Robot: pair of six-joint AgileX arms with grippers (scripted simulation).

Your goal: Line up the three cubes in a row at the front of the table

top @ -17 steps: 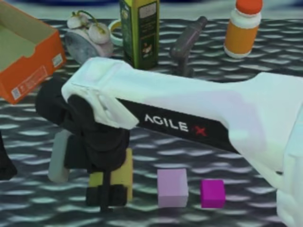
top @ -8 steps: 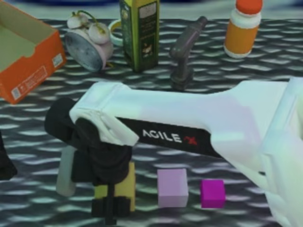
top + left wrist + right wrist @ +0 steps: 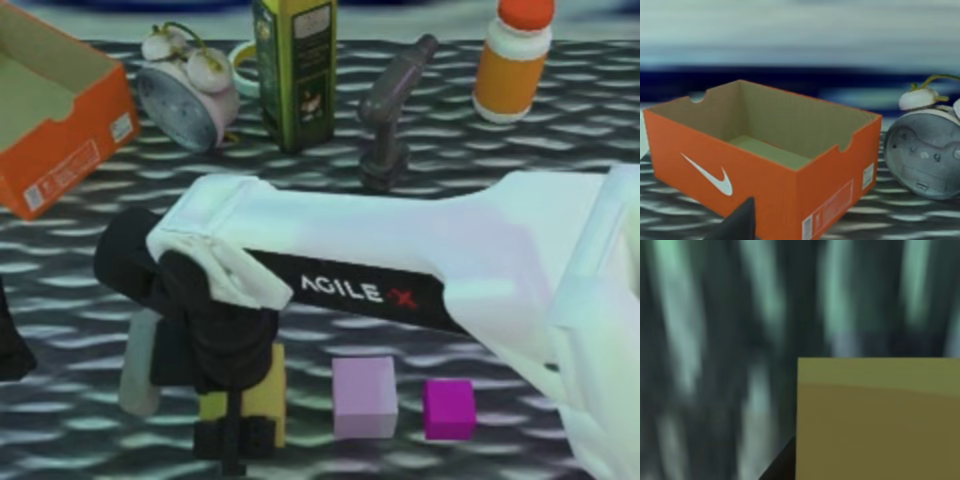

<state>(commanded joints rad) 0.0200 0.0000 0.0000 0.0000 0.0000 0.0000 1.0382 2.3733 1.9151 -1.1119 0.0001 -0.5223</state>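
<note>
The orange shoe box (image 3: 55, 110) sits at the far left corner of the worktop (image 3: 500, 150), lid off, and the left wrist view looks straight into it (image 3: 765, 145): bare cardboard inside, nothing in it. The same view catches the back of the alarm clock (image 3: 925, 152) just beside the box, which the top view shows from the back too.

Along the far edge stand a green carton (image 3: 295, 65), a dark grey tool (image 3: 390, 110) and a white bottle with an orange top (image 3: 512, 60), all upright.

Up front, three cubes in a line: the yellow cube (image 3: 262, 392) at the left, the lilac cube (image 3: 364, 397) near it, the magenta cube (image 3: 448, 409) just beside that, each apart from the next. The right arm reaches across from the right, its gripper (image 3: 235, 435) down at the yellow cube, black fingers either side of its front face; whether they press it I cannot tell. The right wrist view shows only the yellow cube (image 3: 877, 420) close up against the rippled cloth.

The left arm is parked at the left edge, a dark sliver of its gripper (image 3: 737, 225) visible, width unreadable.
</note>
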